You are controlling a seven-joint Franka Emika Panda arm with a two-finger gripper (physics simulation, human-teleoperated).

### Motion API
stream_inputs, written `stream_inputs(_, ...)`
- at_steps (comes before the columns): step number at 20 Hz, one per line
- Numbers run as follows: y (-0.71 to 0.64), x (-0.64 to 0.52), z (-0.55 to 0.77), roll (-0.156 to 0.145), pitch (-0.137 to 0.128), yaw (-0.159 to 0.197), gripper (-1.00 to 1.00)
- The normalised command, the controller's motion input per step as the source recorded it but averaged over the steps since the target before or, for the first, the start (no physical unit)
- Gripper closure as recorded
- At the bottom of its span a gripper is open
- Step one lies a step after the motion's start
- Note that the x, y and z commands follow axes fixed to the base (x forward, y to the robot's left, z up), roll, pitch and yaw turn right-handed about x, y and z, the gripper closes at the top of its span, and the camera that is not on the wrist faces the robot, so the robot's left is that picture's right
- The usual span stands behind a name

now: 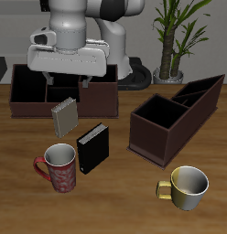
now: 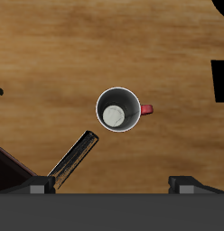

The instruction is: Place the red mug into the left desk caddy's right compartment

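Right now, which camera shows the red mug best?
The exterior view: the red mug shows its speckled side, handle and pale inside, standing on the table near the black book. The wrist view looks straight down, showing only its rim, inside and handle tip.

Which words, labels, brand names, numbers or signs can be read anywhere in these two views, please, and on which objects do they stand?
There are none to read.
The red mug bears only a pale speckled pattern, no letters.
The yellow mug, the black book and the grey book show plain faces.
The left desk caddy and the other caddy are bare dark brown.
The gripper housing shows no marking.
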Motion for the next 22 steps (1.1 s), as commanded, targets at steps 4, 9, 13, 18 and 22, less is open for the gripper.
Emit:
stream_inputs(4, -0.08, 0.24, -0.06, -0.029, -0.01, -0.019, -1.0)
stream_inputs(9, 0.04, 0.24, -0.11, 0.046, 0.005, 0.037, -1.0)
stream_inputs(13, 0.12, 0.25, -0.22, 0.042, -0.01, 0.016, -1.0)
stream_inputs(18, 0.14, 0.16, -0.15, 0.025, -0.003, 0.015, -1.0)
stream_inputs(22, 0.05, 0.12, -0.13, -0.012, 0.005, 0.013, -1.0)
